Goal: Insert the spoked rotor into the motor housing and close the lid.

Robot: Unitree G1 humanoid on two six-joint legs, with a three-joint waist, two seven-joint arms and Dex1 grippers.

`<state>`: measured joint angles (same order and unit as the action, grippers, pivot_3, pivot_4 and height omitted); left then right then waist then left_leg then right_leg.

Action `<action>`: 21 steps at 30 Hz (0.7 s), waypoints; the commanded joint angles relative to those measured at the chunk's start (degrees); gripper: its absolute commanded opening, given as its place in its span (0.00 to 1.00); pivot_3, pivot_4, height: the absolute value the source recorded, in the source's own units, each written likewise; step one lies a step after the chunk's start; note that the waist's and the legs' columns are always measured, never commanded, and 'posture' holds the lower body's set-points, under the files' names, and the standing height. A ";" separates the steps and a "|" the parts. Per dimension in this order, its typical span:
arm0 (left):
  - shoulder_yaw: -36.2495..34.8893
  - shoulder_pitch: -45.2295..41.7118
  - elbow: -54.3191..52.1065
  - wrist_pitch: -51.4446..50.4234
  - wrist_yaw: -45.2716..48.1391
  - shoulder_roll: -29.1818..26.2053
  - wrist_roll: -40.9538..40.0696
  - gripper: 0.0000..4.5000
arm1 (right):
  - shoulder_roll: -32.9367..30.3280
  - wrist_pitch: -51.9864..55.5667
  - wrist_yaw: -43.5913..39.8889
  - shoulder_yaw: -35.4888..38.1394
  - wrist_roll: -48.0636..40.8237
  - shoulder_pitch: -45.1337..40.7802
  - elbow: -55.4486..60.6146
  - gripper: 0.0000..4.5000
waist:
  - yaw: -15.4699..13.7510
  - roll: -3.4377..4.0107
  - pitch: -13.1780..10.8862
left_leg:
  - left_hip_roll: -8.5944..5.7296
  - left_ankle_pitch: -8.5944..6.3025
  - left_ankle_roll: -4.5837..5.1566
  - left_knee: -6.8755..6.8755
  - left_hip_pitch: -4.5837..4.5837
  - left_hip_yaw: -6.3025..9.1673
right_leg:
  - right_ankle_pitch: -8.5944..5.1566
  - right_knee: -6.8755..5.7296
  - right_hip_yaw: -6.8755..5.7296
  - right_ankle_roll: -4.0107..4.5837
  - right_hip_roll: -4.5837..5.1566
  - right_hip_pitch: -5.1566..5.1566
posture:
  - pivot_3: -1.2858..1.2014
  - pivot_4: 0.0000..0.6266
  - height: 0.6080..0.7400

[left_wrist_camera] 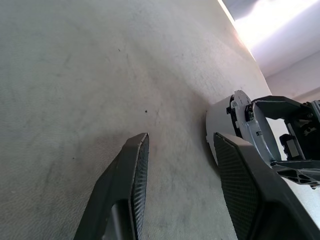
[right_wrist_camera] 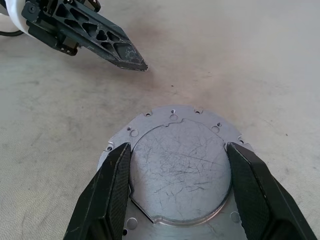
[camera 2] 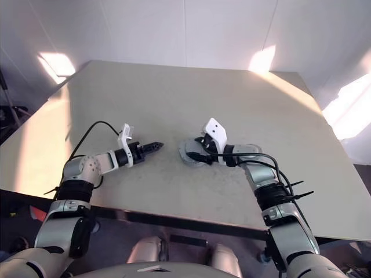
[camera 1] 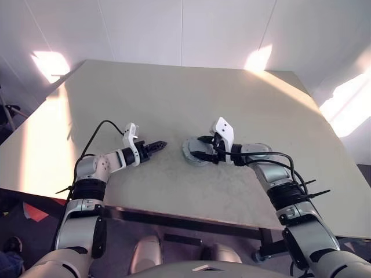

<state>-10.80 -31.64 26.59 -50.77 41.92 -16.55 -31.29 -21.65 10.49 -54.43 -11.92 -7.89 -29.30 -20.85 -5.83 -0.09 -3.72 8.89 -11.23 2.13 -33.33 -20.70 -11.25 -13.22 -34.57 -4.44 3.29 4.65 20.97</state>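
The motor housing is a round grey metal drum standing on the table, a flat scratched plate facing up with small holes round its rim. I cannot tell whether that plate is the lid. The spoked rotor is out of view. My right gripper lies over the drum's top, its fingers pressed against opposite sides of the raised plate. My left gripper hovers just left of the drum, a short gap away. It is open, with only bare table between its fingers.
The beige table stretches far behind and to both sides of the drum. Its front edge runs close below my arms. Black cables loop off both forearms.
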 commanded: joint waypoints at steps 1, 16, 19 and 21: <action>0.19 -0.44 -2.13 -0.11 -0.14 0.08 -0.50 0.49 | -1.24 2.45 -1.05 0.04 0.13 1.33 0.14 0.65 | -0.01 0.00 0.00 | 0.00 -0.01 0.01 0.00 -0.01 0.00 | 0.00 0.01 0.00 0.00 0.00 0.00 | 0.52 0.00 1.00; 0.14 -0.28 -1.95 0.18 -0.17 0.20 -0.40 0.49 | -1.93 3.55 -1.39 -0.66 0.77 1.01 4.29 0.65 | 0.10 0.00 0.00 | -0.01 -0.06 0.10 -0.01 -0.34 0.00 | -0.04 0.02 0.00 -0.04 0.00 0.26 | 0.52 0.00 1.00; 0.15 0.06 -2.26 0.14 -0.23 0.25 -0.45 0.49 | -1.66 3.05 -0.82 -0.71 1.17 0.72 3.19 0.65 | 0.12 0.00 0.00 | 0.00 -0.06 0.09 -0.01 -0.31 0.00 | -0.04 0.01 0.00 -0.03 0.00 0.26 | 0.52 0.00 1.00; 0.17 0.16 -2.40 0.09 -0.29 0.32 -0.48 0.49 | -1.15 2.68 0.34 -0.67 1.67 0.22 2.01 0.65 | 0.15 0.00 0.00 | 0.00 -0.05 0.09 -0.01 -0.31 -0.01 | -0.04 0.01 0.00 -0.03 0.00 0.25 | 0.52 0.00 1.00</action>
<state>-10.60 -31.13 26.26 -50.76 41.50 -15.92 -31.26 -22.58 13.28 -55.01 -12.04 -8.13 -28.75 -17.49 -5.68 -0.09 -3.72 8.89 -11.28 2.22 -33.34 -21.01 -11.25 -13.25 -34.56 -4.44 3.25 4.64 21.22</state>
